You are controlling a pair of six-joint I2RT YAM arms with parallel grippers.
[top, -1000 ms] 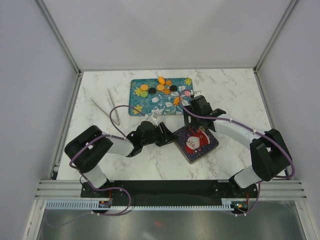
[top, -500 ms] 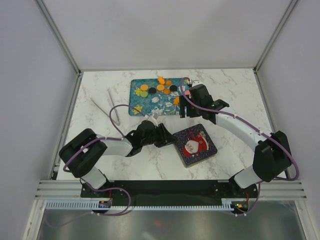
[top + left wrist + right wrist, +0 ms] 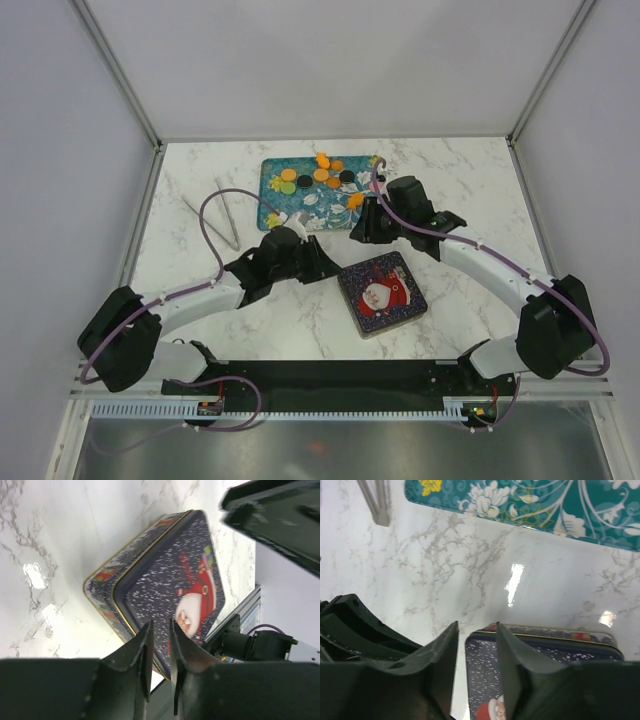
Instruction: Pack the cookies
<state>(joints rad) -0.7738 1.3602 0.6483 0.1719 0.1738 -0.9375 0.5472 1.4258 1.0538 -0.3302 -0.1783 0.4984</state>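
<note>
The cookies (image 3: 320,177), small orange, black and green discs, lie on the far part of a teal flowered tray (image 3: 300,205). A dark square tin with a Santa lid (image 3: 382,293) sits closed on the marble in front of the tray. My left gripper (image 3: 328,270) hovers at the tin's left edge; in the left wrist view its jaws (image 3: 160,625) stand a narrow gap apart over the tin (image 3: 170,575), holding nothing. My right gripper (image 3: 360,235) hangs between tray and tin, open and empty (image 3: 477,627), above the tin's far corner (image 3: 545,650).
Metal tongs (image 3: 225,215) lie on the marble left of the tray, also showing in the right wrist view (image 3: 375,500). The tray's near edge (image 3: 580,510) runs across the top there. White walls enclose the table on three sides.
Both grippers have narrowed, the left almost to closed. The left arm has risen a little. The tin has slid slightly left and toward the near edge.
</note>
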